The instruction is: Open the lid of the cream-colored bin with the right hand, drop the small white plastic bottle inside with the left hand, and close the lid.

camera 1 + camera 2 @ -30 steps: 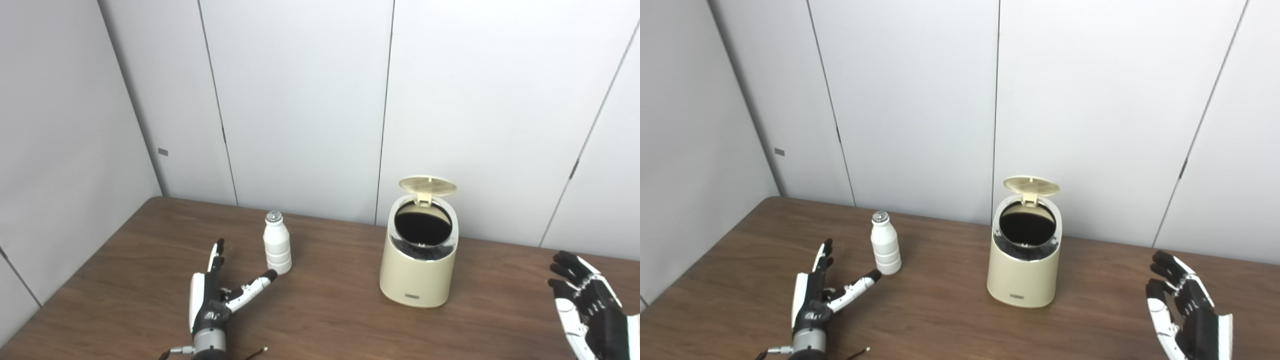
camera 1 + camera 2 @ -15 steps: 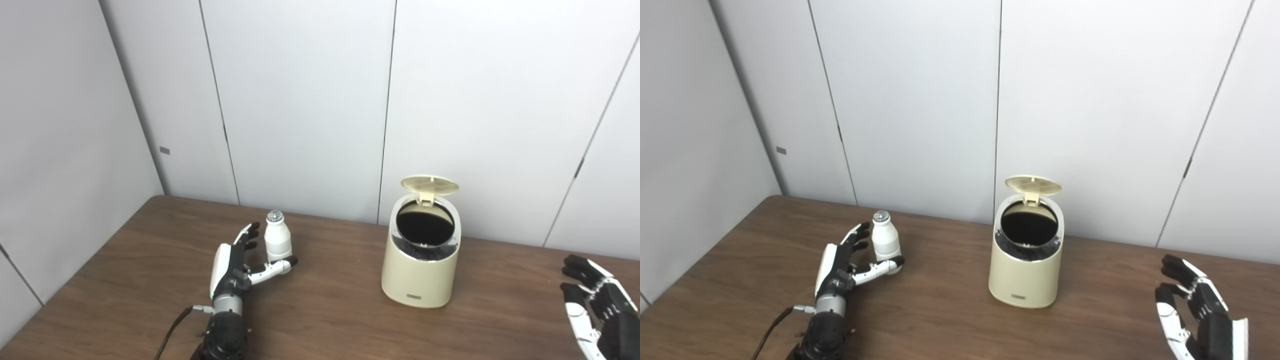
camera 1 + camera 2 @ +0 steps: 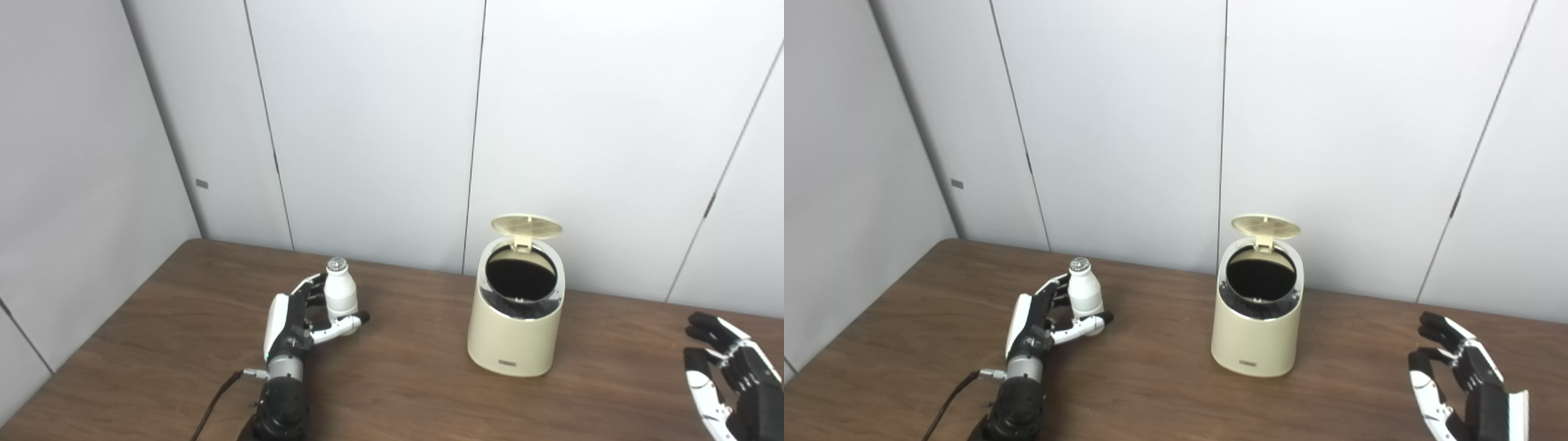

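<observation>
Bin [image 3: 514,343] front label [image 3: 508,364] unreadable

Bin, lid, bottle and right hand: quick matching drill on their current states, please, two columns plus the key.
1. bin
2. lid
3. bottle
4. right hand

A. between the left hand's thumb and fingers
B. tipped up at the back
C. standing on the table, mouth uncovered
D. fingers apart, holding nothing

Pairs: 1-C, 2-B, 3-A, 4-D
</observation>
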Robot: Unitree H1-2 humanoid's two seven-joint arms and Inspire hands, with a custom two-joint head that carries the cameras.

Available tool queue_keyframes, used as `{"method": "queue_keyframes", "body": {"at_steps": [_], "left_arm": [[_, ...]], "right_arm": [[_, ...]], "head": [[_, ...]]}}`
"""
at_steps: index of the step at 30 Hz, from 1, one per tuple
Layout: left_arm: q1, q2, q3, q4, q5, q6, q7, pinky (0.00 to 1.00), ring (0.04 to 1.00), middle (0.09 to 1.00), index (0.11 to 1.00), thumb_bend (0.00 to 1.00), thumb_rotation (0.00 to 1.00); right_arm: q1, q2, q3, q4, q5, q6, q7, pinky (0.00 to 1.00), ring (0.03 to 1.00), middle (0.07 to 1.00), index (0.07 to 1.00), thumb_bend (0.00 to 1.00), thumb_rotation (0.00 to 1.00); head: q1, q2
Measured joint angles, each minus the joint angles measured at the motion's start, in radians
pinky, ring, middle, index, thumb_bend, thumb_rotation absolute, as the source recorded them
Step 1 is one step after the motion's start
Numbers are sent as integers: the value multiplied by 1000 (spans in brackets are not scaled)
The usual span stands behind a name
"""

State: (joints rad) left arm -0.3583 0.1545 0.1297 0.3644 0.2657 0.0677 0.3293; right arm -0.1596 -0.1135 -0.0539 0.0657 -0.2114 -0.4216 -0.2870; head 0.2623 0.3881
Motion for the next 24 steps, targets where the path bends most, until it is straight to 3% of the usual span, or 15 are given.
{"method": "queue_keyframes", "body": {"at_steps": [1,2,4,8,13,16,21,22,24], "left_arm": [[-4,-10,13,22,-6,-37,27,485,558,560,585,749,31],[-6,-24,31,41,-16,-70,59,445,517,510,541,615,12],[-13,-47,51,61,-25,-121,116,362,442,486,506,522,1],[-29,-52,57,85,-22,-155,184,327,426,481,487,505,0],[-29,-52,59,85,-29,-191,209,322,434,486,479,505,0],[-30,-51,54,86,-18,-193,225,426,518,490,445,500,0],[-30,-50,45,84,6,-179,231,532,484,515,451,501,0],[-30,-50,44,82,7,-176,231,778,573,516,454,512,0],[-27,-50,38,77,10,-168,229,931,644,511,457,519,0]], "right_arm": [[1,2,-3,-1,-4,2,1,592,720,741,713,134,519],[2,5,-6,-3,-6,5,2,590,719,740,712,129,511],[7,11,-10,-14,-10,17,4,593,720,742,715,137,539],[16,21,-13,-26,-16,24,14,584,714,738,713,140,559],[18,23,-17,-26,-20,24,17,587,719,739,703,133,547],[18,25,-17,-26,-19,24,20,595,721,742,713,140,545],[18,31,-18,-26,-37,24,19,580,711,734,705,137,552],[18,33,-19,-28,-36,25,19,581,711,734,705,131,540],[19,38,-19,-34,-36,26,19,582,713,736,706,123,523]], "head": [[0,0],[0,0],[-2,2],[-2,2],[-8,0],[-12,-2],[-23,-5],[-23,-5],[-34,-3]]}}
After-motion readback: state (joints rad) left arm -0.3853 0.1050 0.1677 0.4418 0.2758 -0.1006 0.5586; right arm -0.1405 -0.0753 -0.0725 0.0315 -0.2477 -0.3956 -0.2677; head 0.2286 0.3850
